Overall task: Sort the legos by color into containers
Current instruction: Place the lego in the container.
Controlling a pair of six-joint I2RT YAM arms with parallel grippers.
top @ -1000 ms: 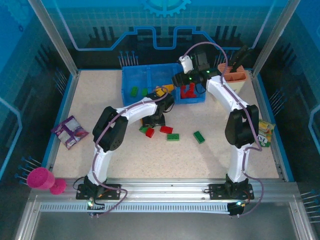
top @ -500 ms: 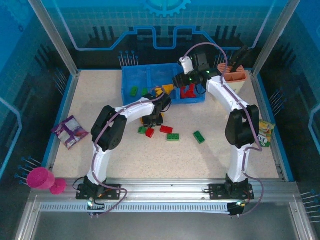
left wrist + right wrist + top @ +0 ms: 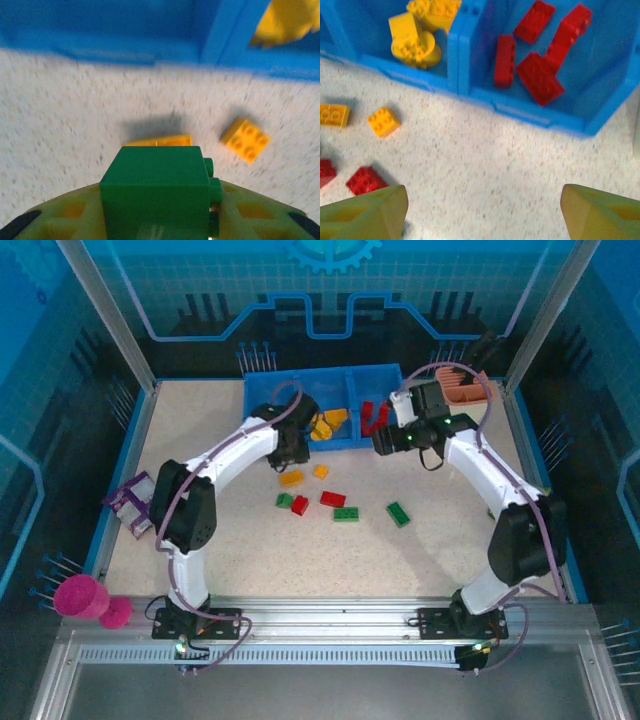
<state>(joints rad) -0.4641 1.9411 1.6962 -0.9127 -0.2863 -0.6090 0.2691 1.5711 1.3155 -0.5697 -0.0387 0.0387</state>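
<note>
Jaws on the left pinch a green lego [image 3: 157, 190] beside the blue tray [image 3: 100, 30]. Right jaws gape above the counter [image 3: 485, 150].

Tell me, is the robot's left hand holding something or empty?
Holding. The left wrist view shows the left hand shut on a small green plastic brick.

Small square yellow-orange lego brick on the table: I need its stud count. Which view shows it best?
Left wrist: the small square yellow-orange lego brick looks largest, four studs plain. Right wrist shows it smaller; top external, a speck.
</note>
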